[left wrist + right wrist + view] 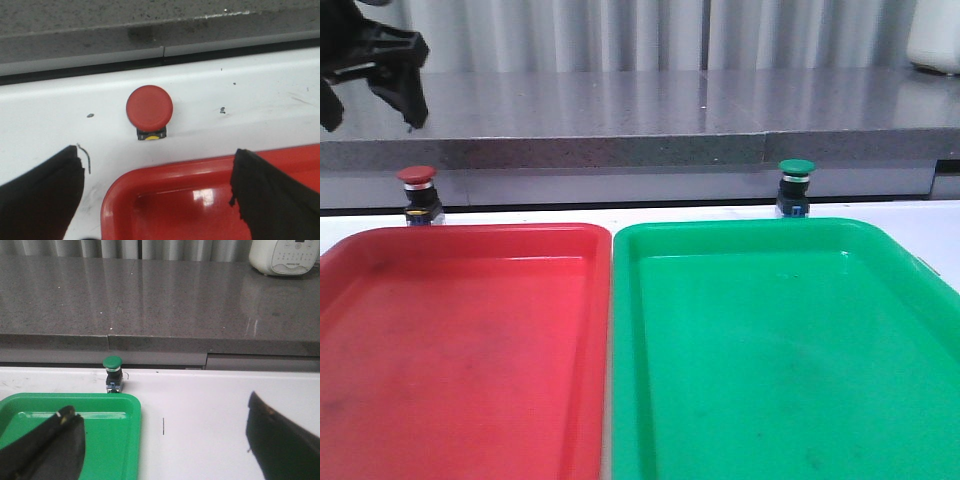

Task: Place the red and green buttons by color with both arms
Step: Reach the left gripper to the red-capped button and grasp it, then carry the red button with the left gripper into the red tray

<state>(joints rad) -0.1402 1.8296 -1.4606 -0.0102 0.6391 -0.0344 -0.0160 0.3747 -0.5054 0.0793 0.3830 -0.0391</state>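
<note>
Red button (149, 108) sits on the desk (45, 120) just ahead of my left claw (156, 192), fingers apart, empty. I'd drop straight down and pinch the collar. Green button (112, 372) is ahead of my spread right claw (165, 440), off-centre. Fingertips are visible in both wrist views.

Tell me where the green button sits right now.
In the front view the green button stands upright on the white table, right of centre, just behind the green tray's far rim and before the grey counter ledge.
</note>
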